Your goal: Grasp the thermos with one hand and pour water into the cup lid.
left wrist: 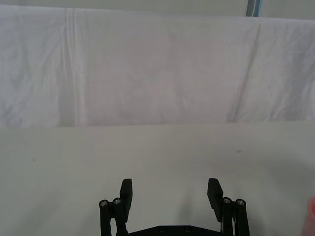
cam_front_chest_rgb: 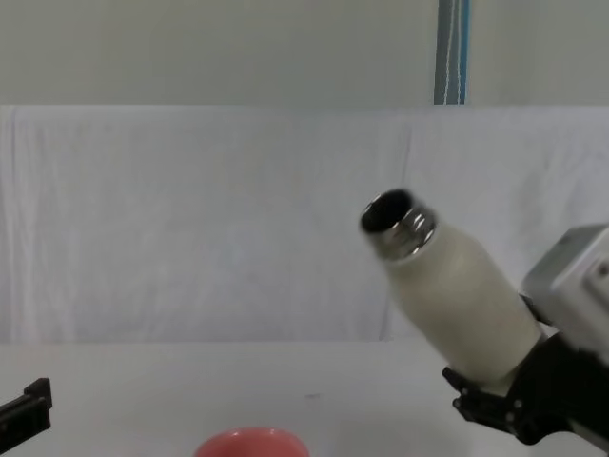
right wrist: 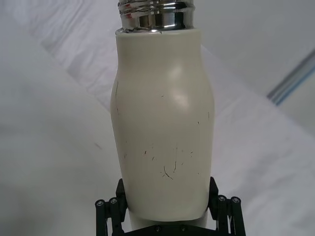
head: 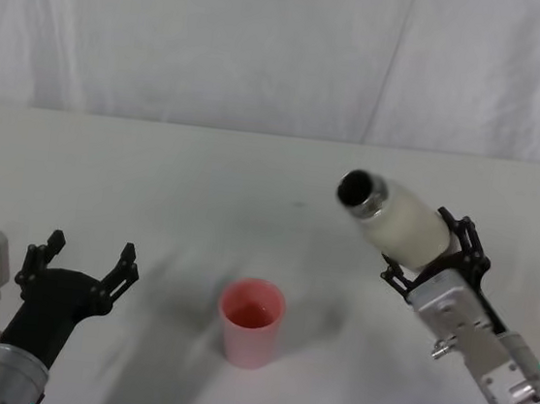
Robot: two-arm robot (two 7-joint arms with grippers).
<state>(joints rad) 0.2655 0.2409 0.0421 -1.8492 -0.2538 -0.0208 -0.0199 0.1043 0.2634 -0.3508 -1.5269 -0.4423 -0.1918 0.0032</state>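
Observation:
My right gripper (head: 432, 252) is shut on the cream-white thermos (head: 400, 220), holding it in the air, tilted with its open steel neck (head: 360, 190) pointing up and to the left. The thermos (right wrist: 162, 123) fills the right wrist view, gripped at its base between the black fingers (right wrist: 117, 194). From the chest, the thermos (cam_front_chest_rgb: 455, 290) leans left above the table. The pink cup lid (head: 251, 321) stands upright on the table, below and left of the thermos mouth; its rim (cam_front_chest_rgb: 251, 443) shows at the chest view's lower edge. My left gripper (head: 88, 261) rests open at the lower left, away from both; its fingers (left wrist: 126, 193) hold nothing.
A white cloth-covered table (head: 204, 185) runs to a white draped backdrop (head: 268, 46). A blue-and-grey vertical strip (cam_front_chest_rgb: 453, 52) stands behind the drape.

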